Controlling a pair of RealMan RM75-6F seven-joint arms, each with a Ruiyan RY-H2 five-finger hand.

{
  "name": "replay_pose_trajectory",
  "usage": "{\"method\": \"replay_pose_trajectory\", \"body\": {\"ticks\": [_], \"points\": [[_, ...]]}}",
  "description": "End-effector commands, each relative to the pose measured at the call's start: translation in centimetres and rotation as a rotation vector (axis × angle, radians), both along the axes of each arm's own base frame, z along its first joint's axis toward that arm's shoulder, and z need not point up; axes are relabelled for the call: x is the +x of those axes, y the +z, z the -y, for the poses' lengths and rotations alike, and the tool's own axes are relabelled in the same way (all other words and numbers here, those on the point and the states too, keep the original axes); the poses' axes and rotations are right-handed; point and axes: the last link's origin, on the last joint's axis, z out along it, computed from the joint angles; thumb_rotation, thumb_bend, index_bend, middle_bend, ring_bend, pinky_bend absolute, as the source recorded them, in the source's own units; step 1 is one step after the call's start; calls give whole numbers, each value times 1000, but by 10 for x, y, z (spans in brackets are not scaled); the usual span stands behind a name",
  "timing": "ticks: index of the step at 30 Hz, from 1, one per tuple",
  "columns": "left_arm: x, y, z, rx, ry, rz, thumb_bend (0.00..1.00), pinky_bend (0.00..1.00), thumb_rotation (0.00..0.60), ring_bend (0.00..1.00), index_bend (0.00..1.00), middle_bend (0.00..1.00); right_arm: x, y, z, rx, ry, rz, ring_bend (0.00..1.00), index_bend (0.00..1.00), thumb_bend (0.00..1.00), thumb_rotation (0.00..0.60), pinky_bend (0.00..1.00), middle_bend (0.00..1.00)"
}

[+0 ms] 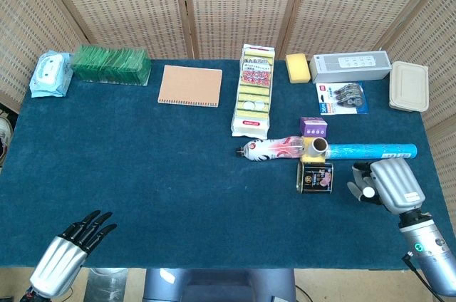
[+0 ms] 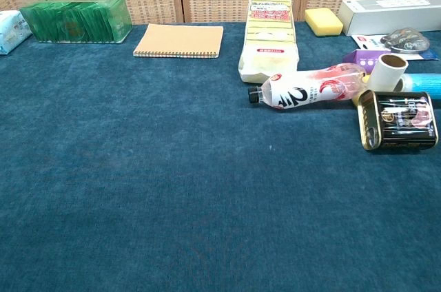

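Right now my right hand [image 1: 381, 184] hovers above the table just right of the black can [image 1: 314, 177], fingers curled toward it, apart from it and holding nothing that I can see. Nothing has been lifted yet, so I judge the reach only begun, with the grasp itself left. That can lies on its side near the front right of the blue cloth [image 1: 157, 174], its long axis running left to right and its open rim facing left. Close behind it are the bottle [image 1: 271, 149] and the blue tube [image 1: 363, 150]. My left hand [image 1: 68, 248] hangs off the near left edge, fingers straight and empty.
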Motion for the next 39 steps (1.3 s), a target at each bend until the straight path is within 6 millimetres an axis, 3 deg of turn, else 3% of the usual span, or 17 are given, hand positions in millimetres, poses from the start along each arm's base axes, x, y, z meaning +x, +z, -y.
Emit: {"method": "replay_pose_trajectory", "body": {"ticks": [1,3,4,8,9,11,14,16,18,20,22,27,30,33,35,39], "points": [[-1,2,-2,8,5,2,281,406,600,158,221,178,-3,-16,-27,127,53,41,1000,925,530,600,1000,1000],[-3,1,-6,19,19,-5,281,406,600,158,221,178,-20,-22,-38,232,42,-109,1000,925,529,600,1000,1000],[-4,1,-7,20,25,-7,280,406,600,158,221,178,-20,-18,-34,210,43,-129,1000,925,525,600,1000,1000],[-2,-2,-3,8,13,-11,281,406,600,158,221,178,5,1,-3,-83,75,25,1000,925,512,600,1000,1000],[-1,-1,-1,3,5,-8,281,406,600,158,220,178,12,-2,-2,-86,76,79,1000,925,512,600,1000,1000],[0,-1,2,-3,-3,-1,281,406,600,158,221,178,19,-14,-11,10,88,121,1000,925,511,600,1000,1000],[-1,1,-2,7,3,1,281,406,600,158,221,178,-15,-23,-50,253,65,-78,1000,925,510,600,1000,1000],[-3,1,-5,16,16,-5,281,406,600,158,221,178,-26,-22,-53,295,46,-141,1000,925,510,600,1000,1000],[-4,0,-6,17,26,-12,281,407,600,158,221,178,-25,-11,-41,223,35,-120,1000,925,510,600,1000,1000],[-3,-1,-5,11,22,-12,281,407,600,158,221,178,-14,3,-15,27,45,-11,1000,925,510,600,1000,1000],[-2,0,-2,6,10,-9,280,407,600,158,221,178,-13,6,-5,-79,37,45,1000,925,510,600,1000,1000],[-4,4,-4,17,28,5,281,406,600,158,221,178,-29,-26,-33,163,27,-74,1000,925,509,600,1000,1000],[-5,3,-8,29,34,-5,281,406,600,158,221,177,-32,-15,-22,92,17,-50,1000,924,509,600,1000,1000],[-2,1,-3,7,13,-2,281,406,600,158,221,178,-33,-6,-6,-37,-32,98,1000,924,509,600,1000,1000],[-2,2,0,-8,5,5,281,406,600,158,221,178,-33,-14,-16,50,-34,101,1000,921,504,600,1000,1000],[-3,0,-5,5,18,2,281,406,600,158,221,178,-39,-21,-45,233,55,-125,1000,918,492,600,1000,1000]]}}
